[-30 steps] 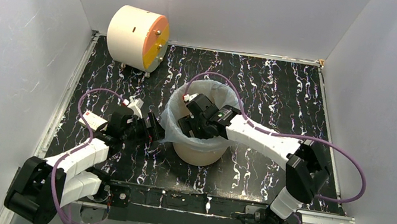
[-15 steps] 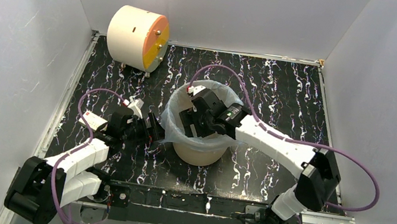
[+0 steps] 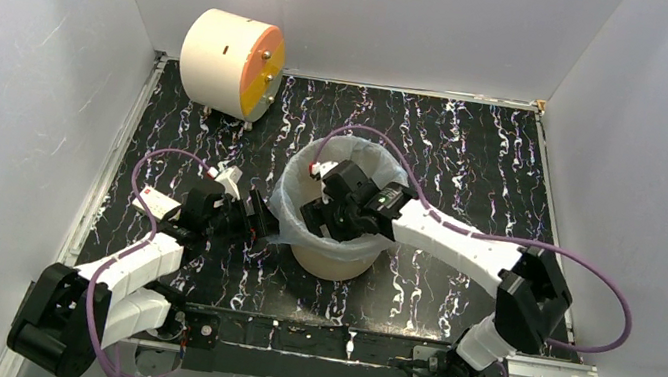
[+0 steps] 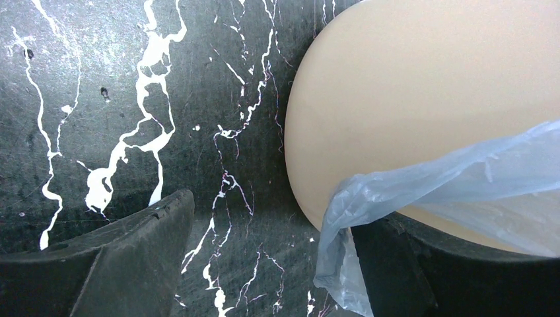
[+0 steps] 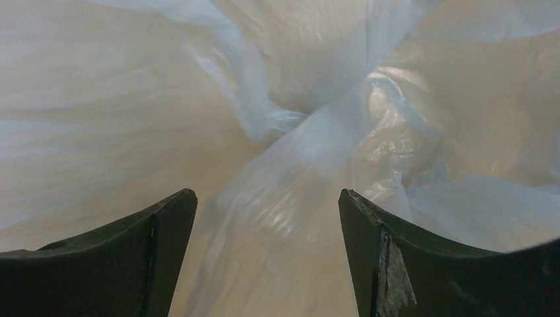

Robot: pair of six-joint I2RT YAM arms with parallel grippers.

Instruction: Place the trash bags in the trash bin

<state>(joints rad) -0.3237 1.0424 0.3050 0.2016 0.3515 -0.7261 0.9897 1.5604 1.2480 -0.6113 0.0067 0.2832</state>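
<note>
Trash bags point(image 3: 287, 206), one thin pale blue sheet, line the tan trash bin point(image 3: 334, 261) near the middle of the table point(image 3: 476, 160), with the edge folded out over the rim. The right gripper point(image 3: 320, 217) reaches down inside the bin, its fingers spread above crumpled plastic. The left gripper point(image 3: 255, 217) sits low just beside the bin's left wall, fingers spread too, a hanging flap of bag close to one finger.

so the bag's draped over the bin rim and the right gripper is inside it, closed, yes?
Not closed. The right wrist view shows the right gripper open, jaws apart above the bag. It is inside the bin, bag draped over the rim.
</note>
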